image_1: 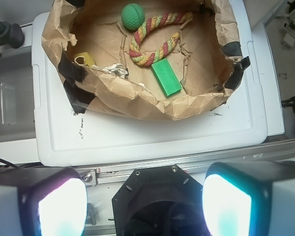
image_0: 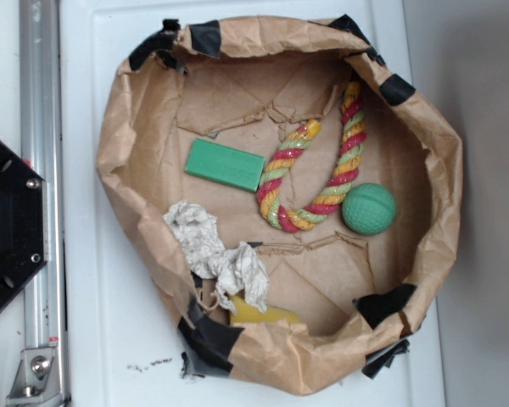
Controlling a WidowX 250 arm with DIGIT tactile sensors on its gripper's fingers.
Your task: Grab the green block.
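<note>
The green block (image_0: 225,164) lies flat on the brown paper floor of the paper-lined bin (image_0: 119,127), left of centre; in the wrist view the green block (image_1: 166,77) sits near the bin's near wall. My gripper (image_1: 144,199) hangs well back from the bin, above the black robot base (image_1: 160,206), far from the block. Its two fingers are wide apart with nothing between them, so it is open. The exterior view does not show the gripper.
Inside the bin lie a red-yellow-green twisted rope (image_0: 314,174), a round green ball (image_0: 368,209), a crumpled white paper wad (image_0: 216,254) and a yellow object (image_0: 259,314). The bin stands on a white lid (image_1: 137,137). A metal rail (image_0: 41,170) runs along the left.
</note>
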